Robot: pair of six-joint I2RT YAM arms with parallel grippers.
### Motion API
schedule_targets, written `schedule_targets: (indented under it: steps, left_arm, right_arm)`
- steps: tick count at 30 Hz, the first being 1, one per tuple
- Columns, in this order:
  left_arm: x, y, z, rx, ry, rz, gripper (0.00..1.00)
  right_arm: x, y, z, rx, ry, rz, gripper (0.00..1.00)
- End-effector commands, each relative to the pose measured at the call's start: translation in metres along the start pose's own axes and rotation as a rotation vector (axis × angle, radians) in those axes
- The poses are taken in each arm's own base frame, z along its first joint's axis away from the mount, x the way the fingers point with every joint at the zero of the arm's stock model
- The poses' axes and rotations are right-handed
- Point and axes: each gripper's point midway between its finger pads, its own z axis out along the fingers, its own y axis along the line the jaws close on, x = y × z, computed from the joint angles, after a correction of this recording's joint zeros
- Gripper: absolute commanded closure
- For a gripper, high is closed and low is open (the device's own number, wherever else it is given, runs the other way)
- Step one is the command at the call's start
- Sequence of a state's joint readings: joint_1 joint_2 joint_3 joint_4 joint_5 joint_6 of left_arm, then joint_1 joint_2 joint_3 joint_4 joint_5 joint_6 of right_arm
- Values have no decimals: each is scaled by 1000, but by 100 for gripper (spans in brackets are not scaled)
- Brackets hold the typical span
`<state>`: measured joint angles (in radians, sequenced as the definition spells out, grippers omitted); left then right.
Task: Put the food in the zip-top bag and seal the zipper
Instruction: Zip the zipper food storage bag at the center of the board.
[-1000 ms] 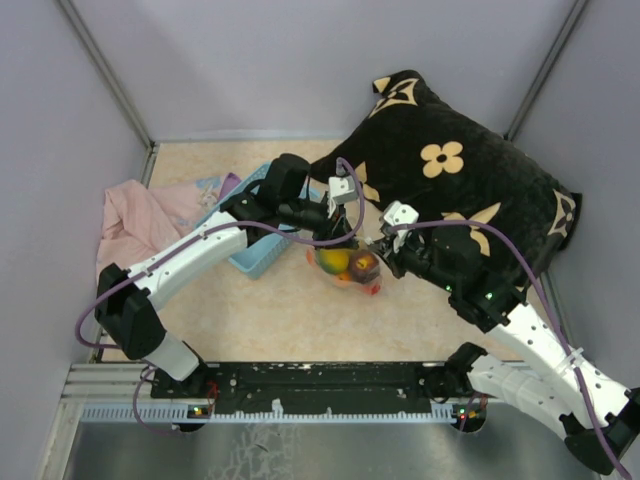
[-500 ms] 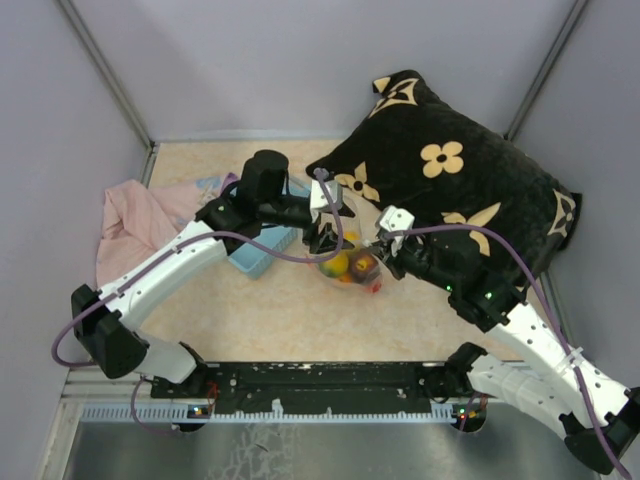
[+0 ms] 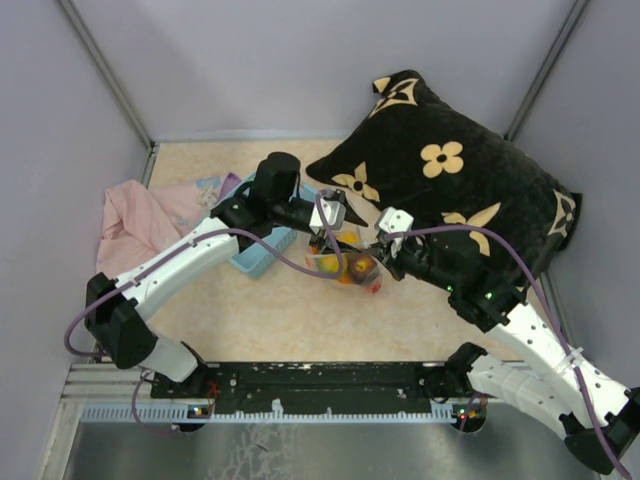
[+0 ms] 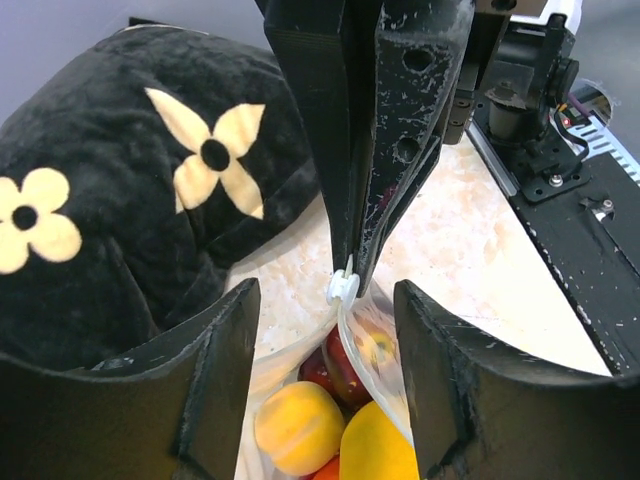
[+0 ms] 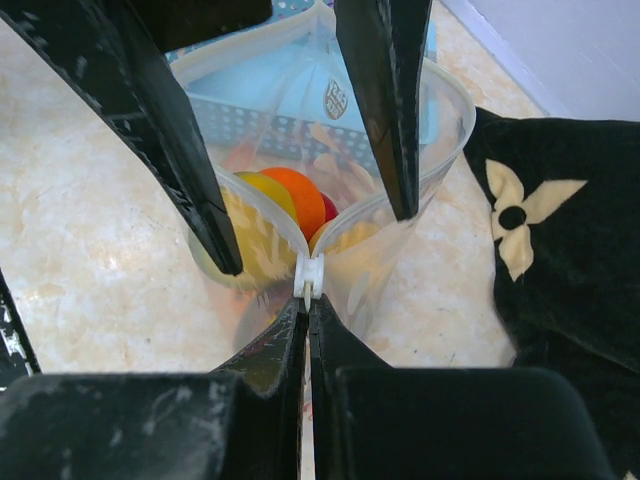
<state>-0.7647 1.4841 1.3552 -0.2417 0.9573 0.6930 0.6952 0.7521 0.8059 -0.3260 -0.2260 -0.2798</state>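
R claw (image 5: 307,305) pinching zipper (image 5: 309,277), bag (image 5: 452,125) mouth up

Clear zip-top bag (image 3: 348,268) upright, mouth spread open, zipper (image 5: 308,276) unsealed, red, orange and yellow food (image 4: 300,425) inside

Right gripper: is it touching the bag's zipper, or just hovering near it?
Touching. The right wrist view shows the right gripper shut on the white end of the zipper.
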Motion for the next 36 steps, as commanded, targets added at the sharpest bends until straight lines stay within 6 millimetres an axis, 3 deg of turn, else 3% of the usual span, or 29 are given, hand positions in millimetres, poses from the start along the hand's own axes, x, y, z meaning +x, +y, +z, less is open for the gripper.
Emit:
schedule_targets:
  steps: [1,10,18,36]
  left_arm:
    - [-7,-7,9,81,-33,41,40]
    - [2,-11,17,103,-19,8,62]
    - [15,-6,13,49,52,-16,94]
    - [41,9,-21,-131,230,-23,95]
  right_arm:
    - [-34,-9,-7,27,-102,-36,100]
    - [-32,-9,-4,22,-99,-41,100]
    - [-25,-10,-8,37,-88,-69,100]
    - [-8,-19,-26,86,-12,-109,100]
